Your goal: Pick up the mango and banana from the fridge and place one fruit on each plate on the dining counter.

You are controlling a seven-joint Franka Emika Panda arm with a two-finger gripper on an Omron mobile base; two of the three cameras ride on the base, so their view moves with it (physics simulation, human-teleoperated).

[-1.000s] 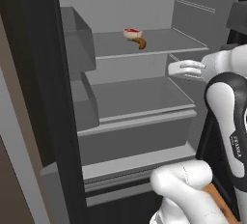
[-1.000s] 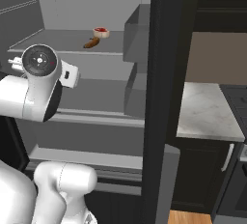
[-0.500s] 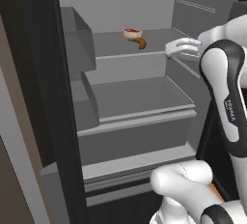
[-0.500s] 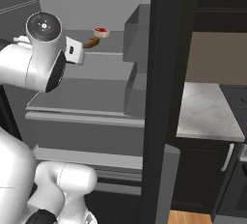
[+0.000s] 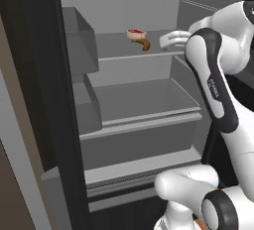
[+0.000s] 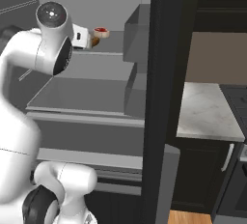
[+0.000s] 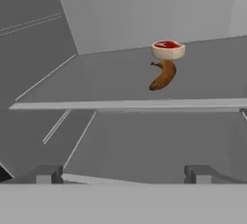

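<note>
**Gripper rises to the upper shelf, lined up on the banana**

Over the last second the arm has lifted from the level of the middle shelf to the upper shelf [image 5: 134, 50] of the fridge [image 5: 74, 125], and the gripper [image 7: 123, 172] now sits just outside that shelf's front edge with its jaws spread wide and nothing between them. That puts the hand at the right height for a reach; the fruit itself has not moved, so the pick looks about to start rather than under way.

The banana [image 7: 163, 75] lies flat on the upper shelf, toward its middle, well ahead of the gripper. In the hand view its long axis runs slantwise, the stem end pointing back toward the rear wall and the blunt end coming forward toward the shelf's front edge, with the curve bowing to the right. Its stem end lies just in front of a piece of red-and-white meat [image 7: 168, 49]; I cannot tell whether they touch.
</note>
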